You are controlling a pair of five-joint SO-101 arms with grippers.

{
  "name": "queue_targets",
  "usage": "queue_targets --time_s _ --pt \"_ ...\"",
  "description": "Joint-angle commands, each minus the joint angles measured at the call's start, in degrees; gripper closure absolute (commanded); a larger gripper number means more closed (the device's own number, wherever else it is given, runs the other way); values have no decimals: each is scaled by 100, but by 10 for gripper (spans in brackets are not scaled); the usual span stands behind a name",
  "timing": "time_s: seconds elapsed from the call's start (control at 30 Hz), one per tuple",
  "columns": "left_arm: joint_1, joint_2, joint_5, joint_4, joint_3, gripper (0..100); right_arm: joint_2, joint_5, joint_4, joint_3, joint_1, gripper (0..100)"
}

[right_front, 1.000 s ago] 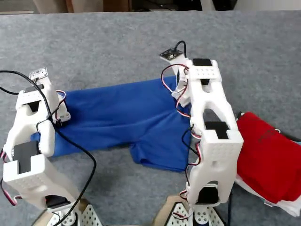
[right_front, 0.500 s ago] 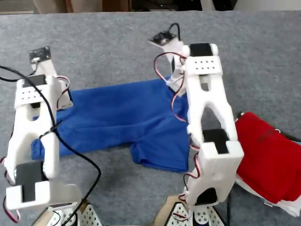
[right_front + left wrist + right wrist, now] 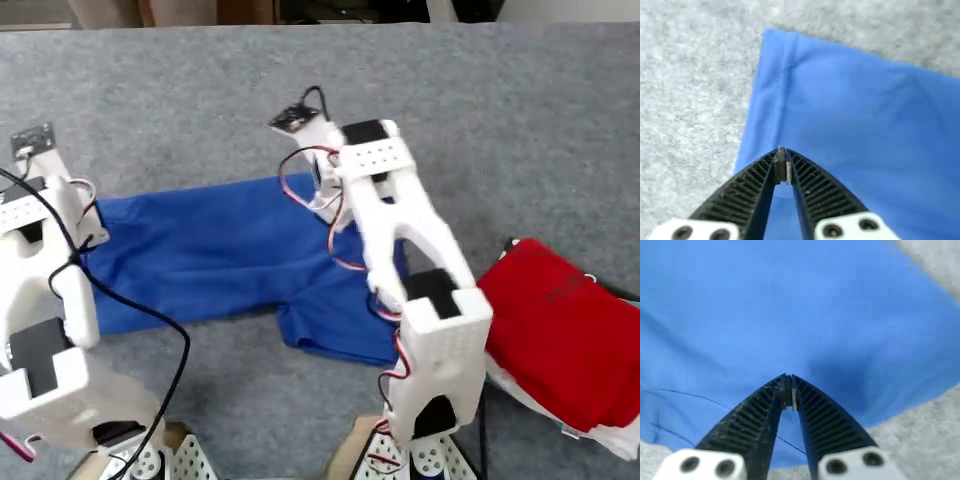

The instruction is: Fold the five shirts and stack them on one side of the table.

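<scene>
I have the blue cloth shirt (image 3: 230, 250) lying flat across the grey carpet-like bench (image 3: 520, 110). In the high view it runs from the left-centre to just past the middle, and one sleeve juts toward the lower centre. My left arm (image 3: 45, 290) stands at the left edge of that view, over the shirt's left end. The left gripper (image 3: 781, 167) is closed, tips pressed together, and hangs above the blue fabric beside a stitched hem, with grey bench just past that edge. My right arm (image 3: 400, 240) rises from the lower centre and leans over the shirt's upper right part. The right gripper (image 3: 788, 387) is likewise closed tip to tip, over blue fabric. At the lower right of the high view a folded red shirt (image 3: 560, 320) rests on a white folded garment (image 3: 620, 440), near the blue shirt's right end.
</scene>
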Motion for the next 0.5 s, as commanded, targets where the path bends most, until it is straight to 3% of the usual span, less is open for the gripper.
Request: queue_targets --time_s 0.0,0.2,0.37,0.47 --pt "-132 -4 -132 -123 -62 981 4 290 -62 4 558 995" --pt "-149 4 -149 -1222 440 981 -110 563 -53 -22 945 995" --pt "-211 -66 -114 -1196 369 981 -637 589 255 -22 840 995" --pt "-290 -295 -123 -659 105 981 -1270 853 721 57 664 995"
